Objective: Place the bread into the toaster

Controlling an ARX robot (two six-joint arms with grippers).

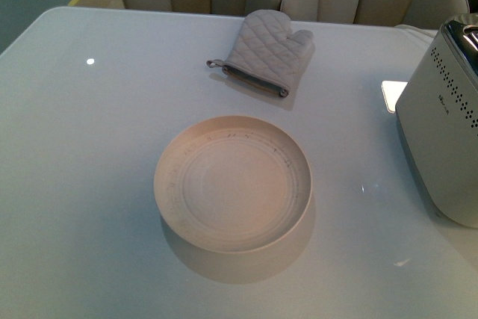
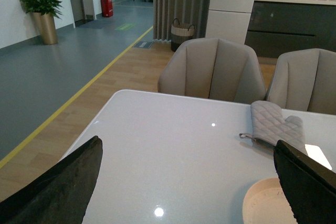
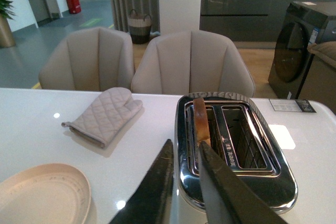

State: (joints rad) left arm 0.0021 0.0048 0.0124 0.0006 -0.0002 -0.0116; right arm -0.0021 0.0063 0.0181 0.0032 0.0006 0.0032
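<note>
Sitting at the middle of the white table (image 1: 89,184) is a cream plate (image 1: 233,183) with nothing on it, a grey oven mitt (image 1: 265,51) lying beyond it. Well to the right stands the toaster (image 1: 444,132) — the bread (image 3: 200,120) stands upright in one of its two slots, crust poking above the chrome. The left gripper (image 2: 186,182) hangs spread wide over the table; the right gripper (image 3: 185,174), above the toaster's near edge, has its fingers almost together — holding nothing.
</note>
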